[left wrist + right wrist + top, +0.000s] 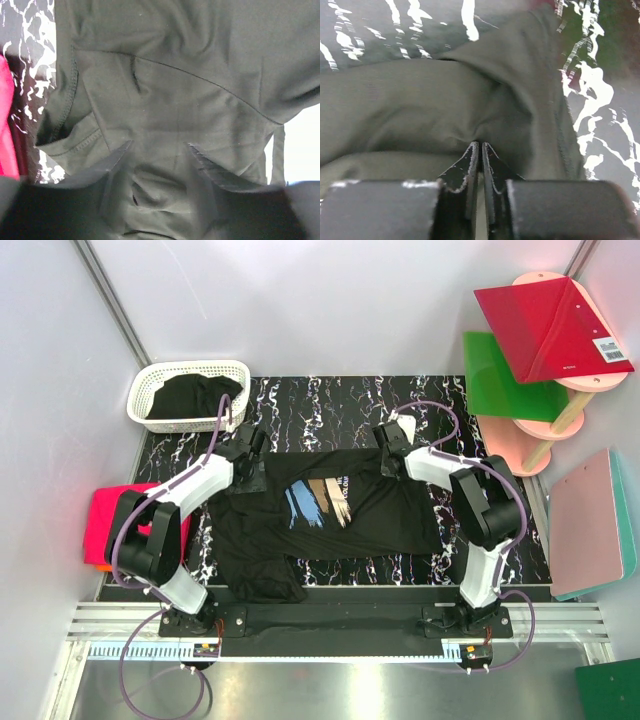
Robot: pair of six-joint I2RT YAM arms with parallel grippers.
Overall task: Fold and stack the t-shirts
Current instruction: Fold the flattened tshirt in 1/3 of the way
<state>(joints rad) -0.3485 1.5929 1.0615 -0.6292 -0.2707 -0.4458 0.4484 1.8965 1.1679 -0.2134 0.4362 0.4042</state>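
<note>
A black t-shirt with a blue, tan and white brushstroke print lies spread face up on the black marbled table. My left gripper is over the shirt's far left shoulder. In the left wrist view its jaws stand wide apart, with a bunched fold of the shirt's cloth between them. My right gripper is at the far corner of the shirt's bottom hem. In the right wrist view it is shut, pinching the shirt's cloth at the fingertips.
A white lattice basket at the far left holds another black t-shirt. A folded hot-pink shirt lies on the table's left edge. Red, green and pink boards stand at the right.
</note>
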